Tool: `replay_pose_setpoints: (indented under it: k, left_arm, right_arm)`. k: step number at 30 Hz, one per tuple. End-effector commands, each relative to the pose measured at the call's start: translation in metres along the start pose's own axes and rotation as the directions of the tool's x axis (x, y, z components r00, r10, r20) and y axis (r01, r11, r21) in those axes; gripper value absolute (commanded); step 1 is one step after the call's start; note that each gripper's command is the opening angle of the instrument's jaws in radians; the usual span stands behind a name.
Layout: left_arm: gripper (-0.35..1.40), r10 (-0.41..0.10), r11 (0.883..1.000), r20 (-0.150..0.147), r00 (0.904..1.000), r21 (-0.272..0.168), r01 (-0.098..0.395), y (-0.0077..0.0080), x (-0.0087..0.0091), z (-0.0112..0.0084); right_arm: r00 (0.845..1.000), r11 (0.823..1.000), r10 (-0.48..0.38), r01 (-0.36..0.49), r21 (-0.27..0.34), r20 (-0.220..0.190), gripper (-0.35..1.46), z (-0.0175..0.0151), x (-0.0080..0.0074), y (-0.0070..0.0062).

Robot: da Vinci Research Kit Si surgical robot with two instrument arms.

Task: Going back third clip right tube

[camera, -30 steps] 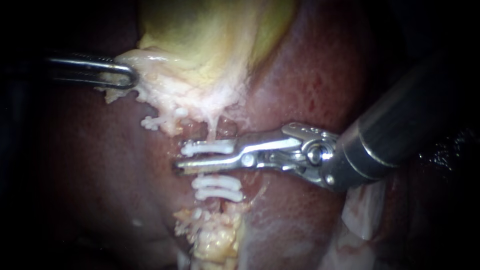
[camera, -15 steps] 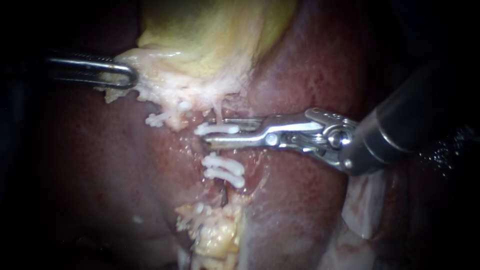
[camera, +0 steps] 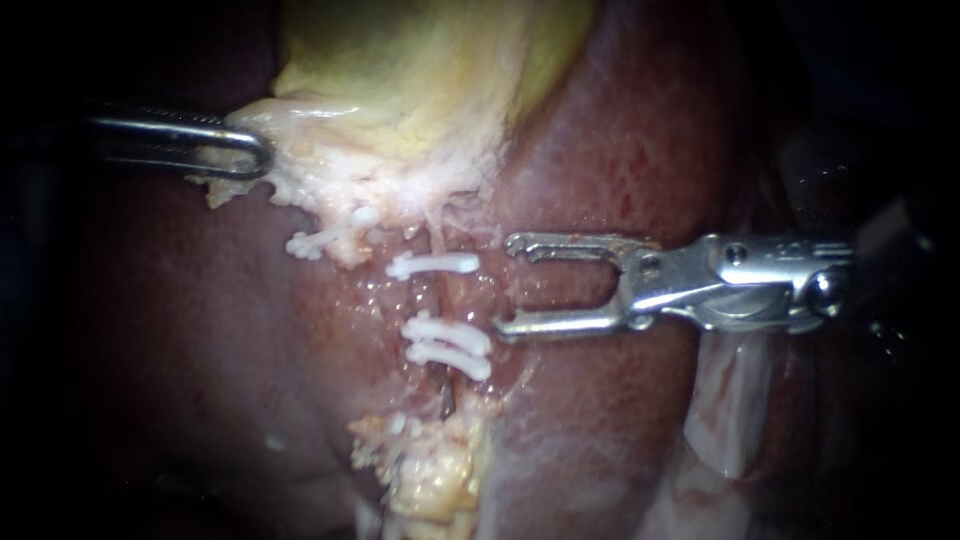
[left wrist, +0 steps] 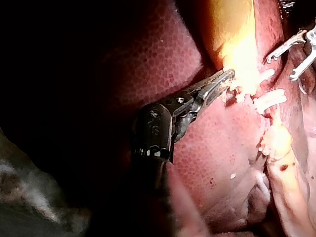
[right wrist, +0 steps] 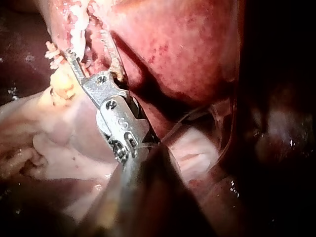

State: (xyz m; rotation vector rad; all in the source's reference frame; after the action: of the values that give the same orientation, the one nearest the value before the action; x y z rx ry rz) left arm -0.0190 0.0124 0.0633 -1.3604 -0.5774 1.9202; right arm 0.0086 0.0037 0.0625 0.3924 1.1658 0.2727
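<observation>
The claw of the right instrument [camera: 507, 284] stands wide open and holds nothing. Its two tips lie just beside the right tube [camera: 437, 298], on the side its shaft comes in from. The tube runs down the surface of the dark red liver [camera: 600, 420] and carries three white clips. The upper clip [camera: 435, 265] lies about level with the claw's upper tip and apart from it. The lower clips [camera: 448, 344], a close pair, lie just beside the lower tip. A bare stretch of tube shows between the upper clip and the pair. Further out, a fourth white clip [camera: 312, 243] sits at the ragged lower edge of the pale tissue [camera: 380, 190] beneath the yellow-green gallbladder [camera: 420, 70]. At the far edge of that tissue, the claw of the left instrument [camera: 262, 152] is closed, gripping it.
</observation>
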Motion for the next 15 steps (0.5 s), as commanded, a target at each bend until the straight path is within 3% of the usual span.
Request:
replay_pose_setpoints:
  k: [1,4,8,15]
  left_arm:
    - [-0.35,0.0,1.0,0.0,1.0,0.001,0.0,0.0,-0.0001,0.0]
    - [-0.35,0.001,1.0,0.0,1.0,0.001,-0.001,0.0,-0.0001,0.0001]
    - [-0.35,0.004,1.0,0.003,1.0,0.0,-0.004,-0.0003,-0.0006,0.0003]
    - [-0.35,0.009,1.0,0.012,0.9999,-0.001,-0.009,-0.0006,-0.0016,0.0014]
  right_arm:
    - [1.0,1.0,-0.016,0.016,0.006,0.027,0.49,-0.0004,0.0005,-0.0001]
    - [0.996,0.998,-0.059,0.057,0.021,0.063,0.49,-0.0018,0.0019,-0.0003]
    - [0.995,0.996,-0.082,0.08,0.031,0.06,0.49,-0.0035,0.0031,-0.0004]
    - [0.994,0.994,-0.096,0.093,0.059,0.054,0.5,-0.0053,0.0035,-0.0004]
